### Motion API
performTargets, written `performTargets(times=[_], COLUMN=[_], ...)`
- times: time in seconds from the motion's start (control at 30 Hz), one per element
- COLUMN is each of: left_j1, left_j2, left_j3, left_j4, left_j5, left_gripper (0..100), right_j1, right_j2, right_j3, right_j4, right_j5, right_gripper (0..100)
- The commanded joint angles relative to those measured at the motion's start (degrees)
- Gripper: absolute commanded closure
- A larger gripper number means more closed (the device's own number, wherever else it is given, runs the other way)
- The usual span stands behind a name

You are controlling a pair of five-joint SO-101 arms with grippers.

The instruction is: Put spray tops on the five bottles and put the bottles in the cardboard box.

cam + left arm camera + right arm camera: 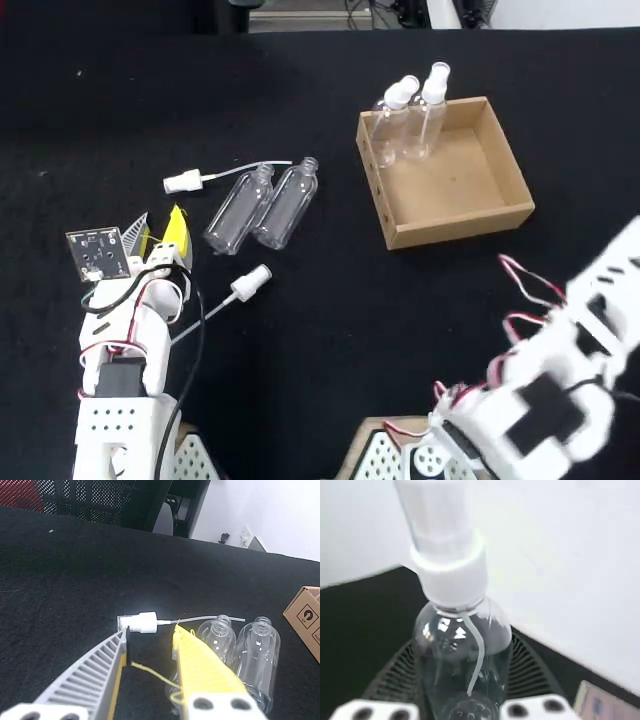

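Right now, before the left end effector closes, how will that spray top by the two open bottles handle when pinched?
The spray top looks small and plastic, so probably very light. Its thin dip tube curves, so it will likely flex and swing. The round collar may roll or slip in the open left end effector.

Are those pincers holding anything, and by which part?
The right pincer grips a clear bottle by its body, below the white spray top. The left pincer is open and holds nothing.
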Motion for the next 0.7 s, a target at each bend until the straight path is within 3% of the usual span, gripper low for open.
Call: performTargets(times=[0.0,0.17,0.4,0.67], left_j1=[0.7,0.7,0.7,0.7], left_j2=[-0.3,-0.3,-0.6,-0.6], left_j3=[1.2,1.2,1.2,1.2], left_j4=[0.2,0.3,1.4,1.4], left_j5=[0.2,0.2,0.2,0.2], left_gripper=[85,85,85,85], right_j1=[-7.6,-17.5,-28.8,-31.7], right_j2=[-12.0,-14.5,-4.5,13.4], right_j3=[-3.9,-9.5,-14.8,-27.9], right_j4=[12.6,23.2,23.8,24.0], right_j5=[-1.3,-8.9,-9.4,-9.8], right_gripper=[98.7,98.7,98.7,98.7])
